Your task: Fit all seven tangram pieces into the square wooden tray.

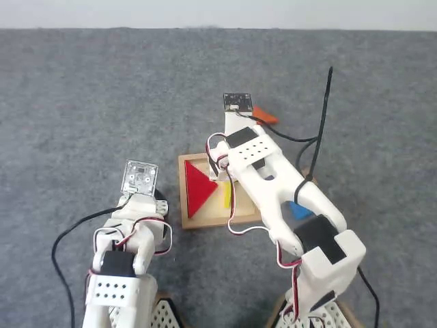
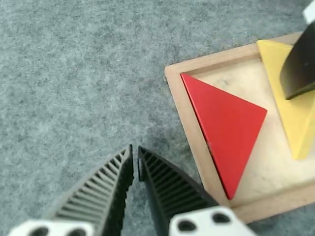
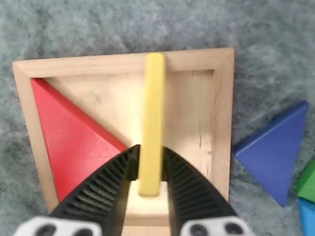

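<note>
Grey carpet-like cloth covers the table. From the high view, the square wooden tray (image 1: 205,221) sits at the middle, with the right arm (image 1: 273,184) stretched over it and the left arm (image 1: 130,239) standing apart beside it. A red triangle (image 1: 196,188) lies flat in the tray along the side nearer the left arm. A yellow piece (image 1: 227,196) shows beside it, under the right arm. An orange piece (image 1: 265,115) lies on the cloth beyond the tray, and a blue piece (image 1: 298,210) lies to the right of the tray.

In the left wrist view, the left gripper (image 2: 135,150) hangs over bare cloth just outside the tray's corner, its fingers pressed together on nothing.

In the right wrist view, the right gripper (image 3: 151,152) is clamped on the yellow piece, seen edge-on above the tray floor, its far end at the tray's rim. A green piece (image 3: 307,184) lies outside.
</note>
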